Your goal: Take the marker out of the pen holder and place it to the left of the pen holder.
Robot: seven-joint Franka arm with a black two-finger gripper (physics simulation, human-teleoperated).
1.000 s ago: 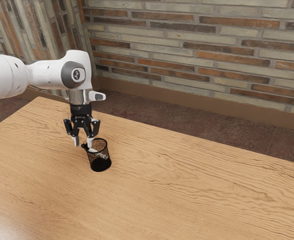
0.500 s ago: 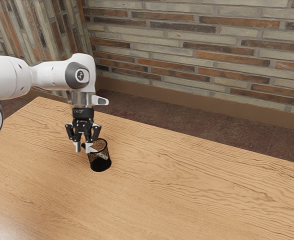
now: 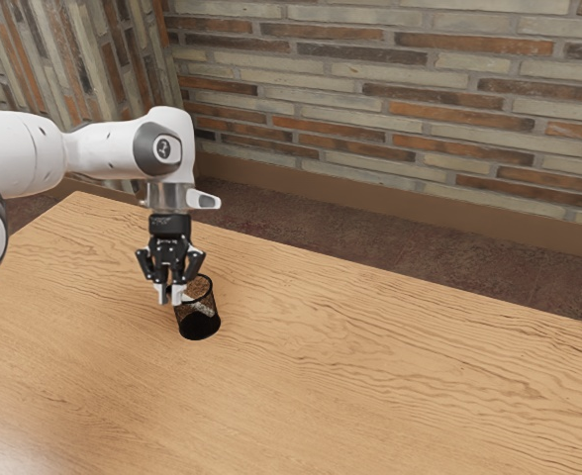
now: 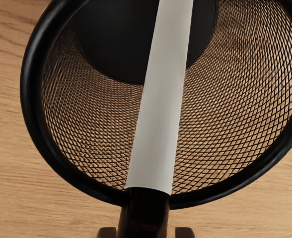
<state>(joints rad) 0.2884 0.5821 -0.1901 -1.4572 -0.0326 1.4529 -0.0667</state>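
The gripper (image 3: pixel 170 296) is at the pen holder's rim, on the exterior view's left side of the holder (image 3: pixel 199 323). Its fingers stand a short way apart. Inside the black mesh holder leans the marker (image 3: pixel 201 305). From the wrist camera, the marker's grey-white body (image 4: pixel 161 104) slants across the holder (image 4: pixel 31 94), and its black cap (image 4: pixel 145 213) sticks out over the rim. The gripper (image 4: pixel 146 233) has its fingertips on either side of the cap, with a narrow gap on one side, so it is open around the marker.
The holder stands on a wooden table (image 3: pixel 350 366), with table surface around it on all sides. A brick wall (image 3: pixel 400 99) rises behind the table's far edge.
My hand has moved slightly toward the exterior view's right and a little lower, and its fingers have come closer together. The holder has stayed in place.
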